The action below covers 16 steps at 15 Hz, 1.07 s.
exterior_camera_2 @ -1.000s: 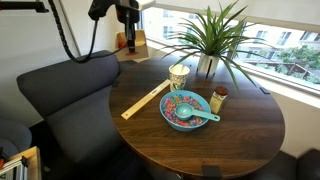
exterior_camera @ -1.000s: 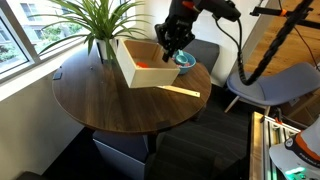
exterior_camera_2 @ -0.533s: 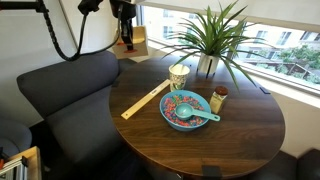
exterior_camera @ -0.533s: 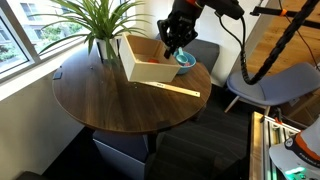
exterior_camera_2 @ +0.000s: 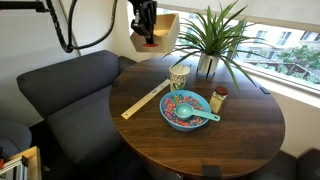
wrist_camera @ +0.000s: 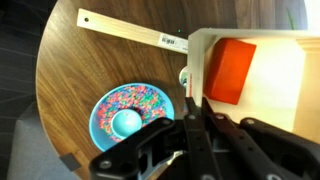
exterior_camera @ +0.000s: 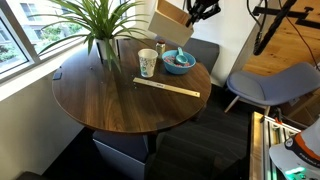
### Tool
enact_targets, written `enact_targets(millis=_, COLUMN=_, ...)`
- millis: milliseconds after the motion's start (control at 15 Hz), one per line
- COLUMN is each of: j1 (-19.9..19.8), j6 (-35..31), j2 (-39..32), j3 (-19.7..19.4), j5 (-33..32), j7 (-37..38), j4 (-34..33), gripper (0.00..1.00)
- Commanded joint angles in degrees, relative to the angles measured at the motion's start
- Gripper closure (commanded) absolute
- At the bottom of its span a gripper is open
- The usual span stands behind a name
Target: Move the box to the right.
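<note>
The pale wooden box [exterior_camera: 169,15] hangs tilted in the air, high above the round table's far edge, near the plant. It also shows in an exterior view [exterior_camera_2: 157,30]. My gripper [exterior_camera: 190,16] is shut on one thin wall of it. In the wrist view the gripper [wrist_camera: 194,100] clamps the box's [wrist_camera: 262,80] left wall, and an orange block [wrist_camera: 232,70] lies inside the box. The gripper also shows in an exterior view [exterior_camera_2: 147,28], holding the box from above.
On the dark round table [exterior_camera: 100,100] stand a paper cup [exterior_camera: 148,63], a blue bowl [exterior_camera: 179,62] with a spoon, a flat wooden stick [exterior_camera: 168,87] and a potted plant [exterior_camera: 100,30]. A small jar [exterior_camera_2: 218,99] stands by the bowl [exterior_camera_2: 186,109]. A dark sofa [exterior_camera_2: 60,90] and a grey chair [exterior_camera: 265,85] flank the table.
The gripper has lifted the box, already in the air, still higher. The cup that the box hid now shows.
</note>
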<state>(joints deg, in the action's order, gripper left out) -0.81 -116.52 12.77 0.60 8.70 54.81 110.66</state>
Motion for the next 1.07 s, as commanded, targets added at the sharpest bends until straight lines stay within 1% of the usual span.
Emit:
enact_targets(millis=0, j1=-4.3, j6=-1.0, j2=7.5, j3=-0.7, j5=-2.2, j7=7.1, j4=7.5, gripper=0.98)
enact_targets(millis=67, j1=-5.2, j6=-1.8, j2=8.4, j3=-0.2, j5=-3.0, j7=10.0, j4=8.6, gripper=0.98)
enact_targets(millis=133, j1=-4.3, j6=0.1, j2=4.6, j3=-0.9, j5=-1.3, j7=4.5, j4=4.2, gripper=0.94)
enact_targets(millis=333, j1=-5.3, j6=0.0, j2=7.1, j3=-0.8, j5=-2.0, j7=7.5, j4=6.6, gripper=0.94)
enact_targets(millis=400, j1=-5.3, j6=0.0, j2=7.2, j3=-0.6, j5=-2.1, j7=7.9, j4=6.8, gripper=0.98)
enact_targets(millis=533, j1=-7.3, j6=-0.8, j2=6.4, j3=-0.8, j5=-3.3, j7=12.8, j4=6.6, gripper=0.98)
enact_targets(millis=733, j1=-10.5, j6=1.0, j2=6.0, j3=-2.9, j5=-5.2, j7=17.8, j4=5.4, gripper=0.98)
enact_targets(millis=1000, j1=-13.4, j6=1.9, j2=3.5, j3=-6.9, j5=-5.0, j7=18.6, j4=2.9, gripper=0.98)
